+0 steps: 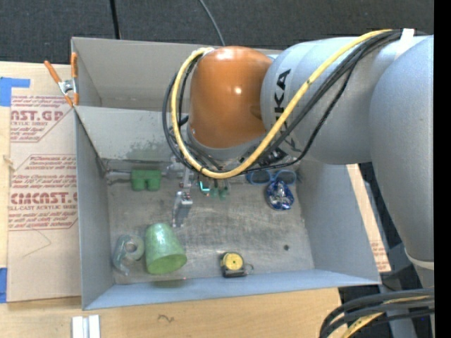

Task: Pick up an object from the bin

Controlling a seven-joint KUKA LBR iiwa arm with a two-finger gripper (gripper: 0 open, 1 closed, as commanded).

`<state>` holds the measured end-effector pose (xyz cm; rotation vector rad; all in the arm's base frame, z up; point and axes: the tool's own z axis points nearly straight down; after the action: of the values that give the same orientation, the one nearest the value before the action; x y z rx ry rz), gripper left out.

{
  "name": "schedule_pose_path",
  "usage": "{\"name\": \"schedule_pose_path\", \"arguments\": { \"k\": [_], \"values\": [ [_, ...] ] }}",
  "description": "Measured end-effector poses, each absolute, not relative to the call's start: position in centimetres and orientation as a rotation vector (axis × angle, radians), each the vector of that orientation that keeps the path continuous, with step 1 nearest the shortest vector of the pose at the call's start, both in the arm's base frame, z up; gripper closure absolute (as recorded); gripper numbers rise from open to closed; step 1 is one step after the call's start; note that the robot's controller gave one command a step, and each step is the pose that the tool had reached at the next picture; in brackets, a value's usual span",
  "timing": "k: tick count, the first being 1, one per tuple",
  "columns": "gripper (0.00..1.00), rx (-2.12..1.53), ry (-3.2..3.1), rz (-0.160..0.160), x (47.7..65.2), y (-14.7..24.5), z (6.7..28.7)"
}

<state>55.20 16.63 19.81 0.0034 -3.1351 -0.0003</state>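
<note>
Bin: a grey metal bin (91,203) with a few loose things spread over its floor, none heaped.
Arm: the arm (394,104) comes in over the right edge, and its orange cover (229,97) hangs above the far middle of the floor.
Gripper: the gripper (182,215) points down at bare floor left of centre. The view is too poor to tell how far open it is, and I see nothing in it.
Nearest things: a green cup (164,248) lies on its side toward the near left corner, near the gripper but apart from it. A green block (146,179) sits by the far edge on the left, also apart.
Other things: a clear ring (125,252), possibly a tape roll, lies just beside the cup on its left. A yellow tape measure (231,263) sits at the near edge, about the middle. A blue thing (280,192) lies toward the far right, partly under the arm.
Done: the gripper is down inside the bin.
Left: all of the pick, by my reading. Nothing is gripped or lifted, and every thing rests on the floor.
Likely target: unclear, since the gripper is over none of them. The cup and the block are the closest candidates.
</note>
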Motion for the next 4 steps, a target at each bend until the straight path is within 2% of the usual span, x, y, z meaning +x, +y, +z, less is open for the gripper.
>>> {"name": "schedule_pose_path", "arguments": {
  "k": [1,2,3,4],
  "values": [
    [0.0,-0.008,-3.151,-0.006,54.2,17.9,12.3],
    [0.0,0.326,-3.123,0.001,49.7,15.2,12.1],
    [0.0,0.51,-3.098,0.001,51.4,11.1,8.0],
    [1.0,0.512,-3.098,-0.002,51.4,11.3,8.2]
  ]
}}
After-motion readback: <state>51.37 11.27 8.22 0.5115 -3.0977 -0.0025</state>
